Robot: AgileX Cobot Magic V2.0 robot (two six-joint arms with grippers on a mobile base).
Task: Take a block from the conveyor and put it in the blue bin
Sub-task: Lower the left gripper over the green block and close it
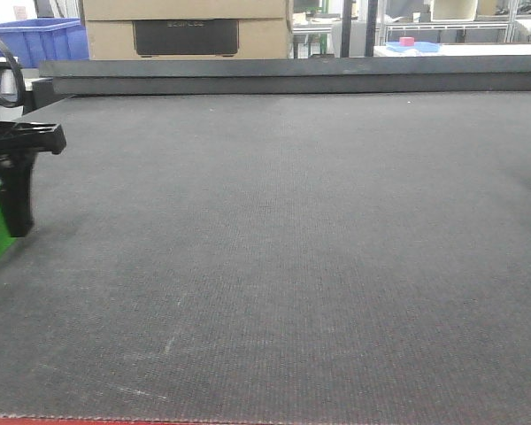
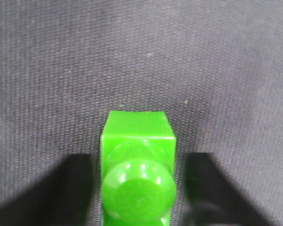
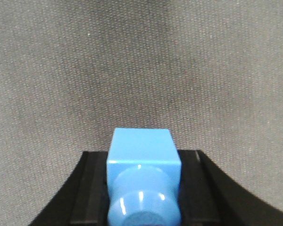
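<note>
Your left pincer [image 2: 139,162] sits wide around the green block [image 2: 137,132] on the conveyor [image 2: 141,56]; your right pincer [image 3: 141,162] grips a blue brick [image 3: 141,143]

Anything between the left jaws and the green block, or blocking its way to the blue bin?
Nothing visible. The block sits between the jaws of the left gripper; only bare conveyor lies toward the blue bin.

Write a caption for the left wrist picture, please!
Green block framed by the open left gripper, grey conveyor beneath.
</note>
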